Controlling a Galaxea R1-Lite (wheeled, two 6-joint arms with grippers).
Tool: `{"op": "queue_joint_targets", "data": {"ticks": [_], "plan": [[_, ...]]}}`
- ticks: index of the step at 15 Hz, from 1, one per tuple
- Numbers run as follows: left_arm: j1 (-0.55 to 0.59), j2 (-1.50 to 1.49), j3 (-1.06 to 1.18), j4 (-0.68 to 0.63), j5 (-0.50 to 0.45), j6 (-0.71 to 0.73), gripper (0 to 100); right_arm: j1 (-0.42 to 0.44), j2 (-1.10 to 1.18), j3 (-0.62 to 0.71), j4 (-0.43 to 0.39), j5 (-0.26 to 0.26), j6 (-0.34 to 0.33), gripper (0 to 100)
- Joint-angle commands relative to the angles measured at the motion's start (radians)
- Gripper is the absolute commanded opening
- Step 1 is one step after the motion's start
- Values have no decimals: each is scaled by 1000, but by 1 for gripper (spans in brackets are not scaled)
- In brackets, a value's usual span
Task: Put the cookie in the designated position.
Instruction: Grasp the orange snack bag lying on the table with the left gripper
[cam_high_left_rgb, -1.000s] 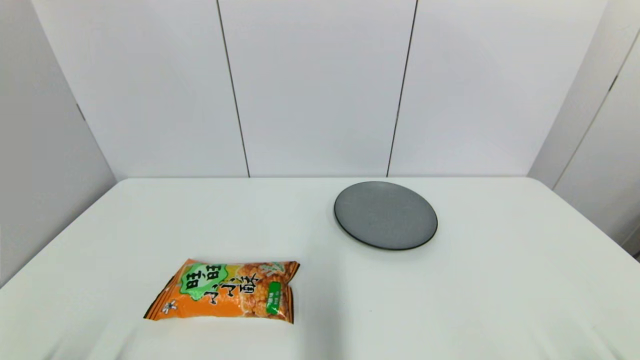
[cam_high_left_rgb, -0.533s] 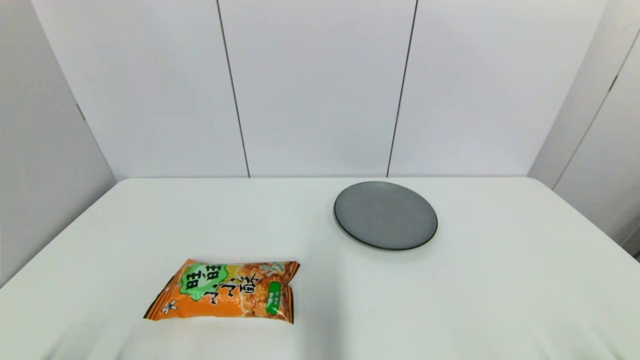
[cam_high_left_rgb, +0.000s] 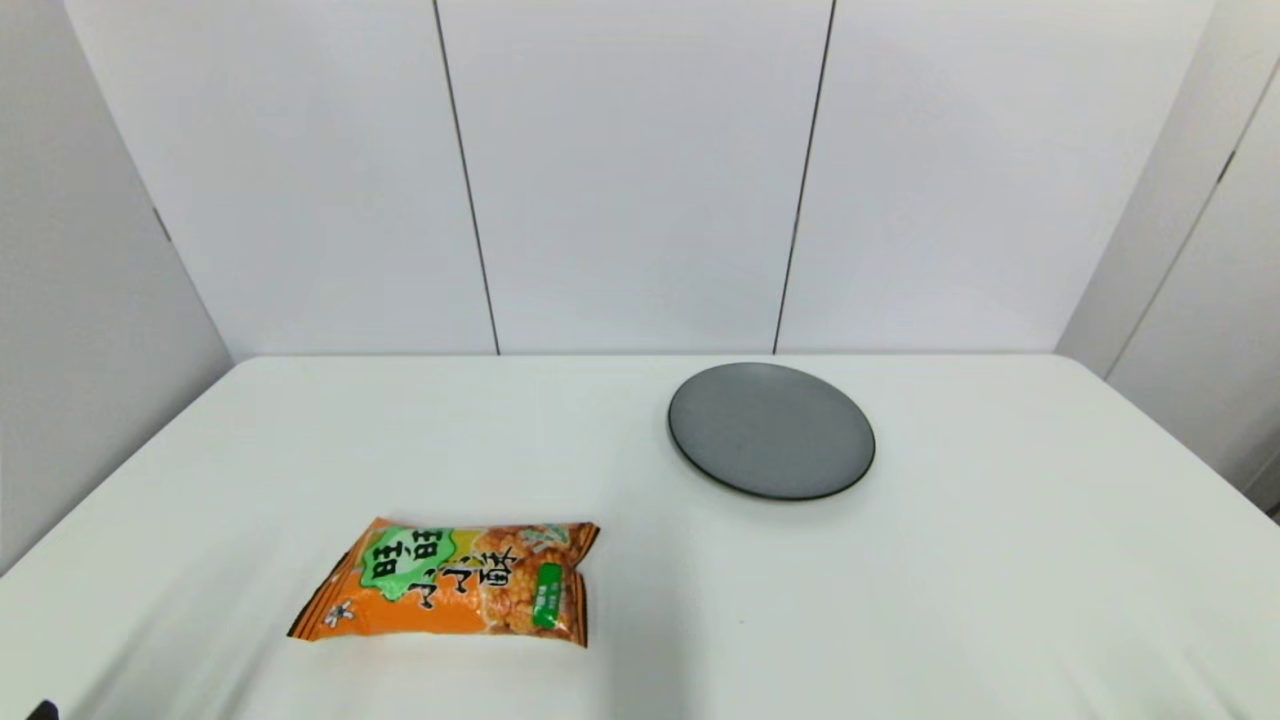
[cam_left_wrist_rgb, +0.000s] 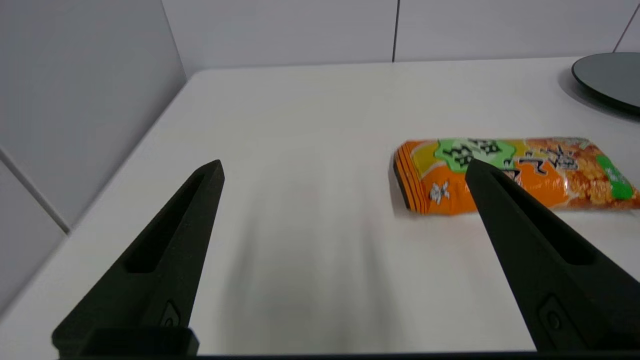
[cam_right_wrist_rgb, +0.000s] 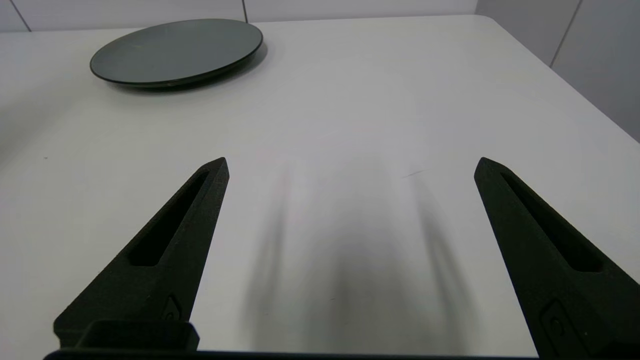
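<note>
The cookie (cam_high_left_rgb: 450, 585), an orange snack bag with a green label, lies flat on the white table's near left part. The round dark grey plate (cam_high_left_rgb: 771, 430) sits farther back, right of centre, with nothing on it. My left gripper (cam_left_wrist_rgb: 344, 161) is open and is rising over bare table to the left of the cookie (cam_left_wrist_rgb: 545, 167); one finger overlaps the bag's near end in the wrist view. Only a black tip (cam_high_left_rgb: 40, 710) of it shows in the head view's bottom left corner. My right gripper (cam_right_wrist_rgb: 351, 160) is open over bare table, with the plate (cam_right_wrist_rgb: 176, 50) ahead of it.
White wall panels close off the table at the back and on both sides. The plate's edge (cam_left_wrist_rgb: 607, 77) shows beyond the bag in the left wrist view. The table's right edge (cam_right_wrist_rgb: 575, 90) runs close to the right gripper.
A black tip of the left gripper has come into the head view at the bottom left corner. The cookie and the plate have not moved.
</note>
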Motion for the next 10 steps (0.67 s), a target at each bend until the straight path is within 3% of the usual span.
{"op": "queue_joint_targets", "data": {"ticks": [1, 3, 6, 10], "plan": [[3, 473, -356, -17, -75, 214, 100, 0, 0, 0, -1, 0, 0, 100], [5, 642, -497, 17, -190, 314, 100, 0, 0, 0, -1, 0, 0, 100], [6, 875, -764, 256, -438, 584, 100, 0, 0, 0, 1, 0, 0, 100], [5, 1104, -959, 508, -552, 961, 100, 0, 0, 0, 1, 0, 0, 100]]}}
